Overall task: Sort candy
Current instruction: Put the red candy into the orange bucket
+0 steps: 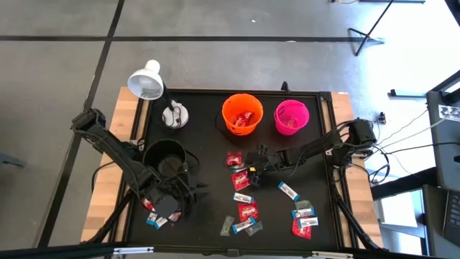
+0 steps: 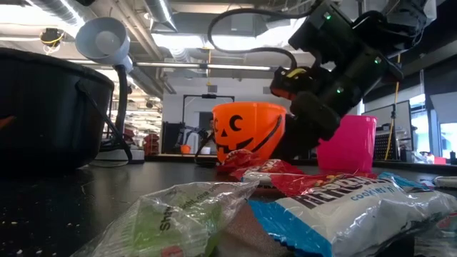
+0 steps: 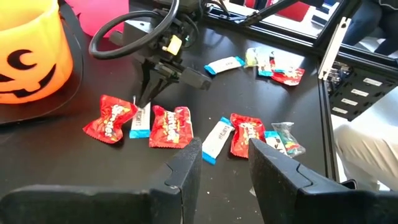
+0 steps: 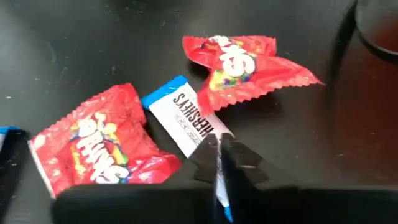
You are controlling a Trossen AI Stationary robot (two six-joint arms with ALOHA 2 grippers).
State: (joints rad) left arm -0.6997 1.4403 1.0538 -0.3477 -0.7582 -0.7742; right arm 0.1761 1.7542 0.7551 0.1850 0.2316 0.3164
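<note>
Candy in red, blue-and-white and silvery wrappers lies scattered over the black table's near half [image 1: 248, 211]. My right gripper [image 1: 253, 171] reaches in from the table's right and is shut on nothing, just above a blue-and-white candy [image 4: 186, 118] that lies between two red ones [image 4: 239, 62] [image 4: 93, 146]. The left wrist view shows the same gripper [image 3: 144, 102] at that candy [image 3: 140, 121]. My left gripper [image 3: 224, 165] is open with nothing between its fingers. It hovers near the black bucket [image 1: 165, 157], above a few candies [image 1: 154, 219] at the table's near left. My right gripper has its two closed fingertips over the blue-and-white candy. The fingers [image 4: 233, 158] slant down from above and from the table's right, roughly along the candy. The candy lies flat on the table between the two red candies.
The orange pumpkin bucket [image 1: 241, 114] and the pink bucket [image 1: 291, 116] stand at the far edge, both holding candy. A white lamp [image 1: 146, 80] stands at the far left corner. More candies lie at the near right [image 1: 303, 219]. Candies also lie between the arms [image 1: 208, 169].
</note>
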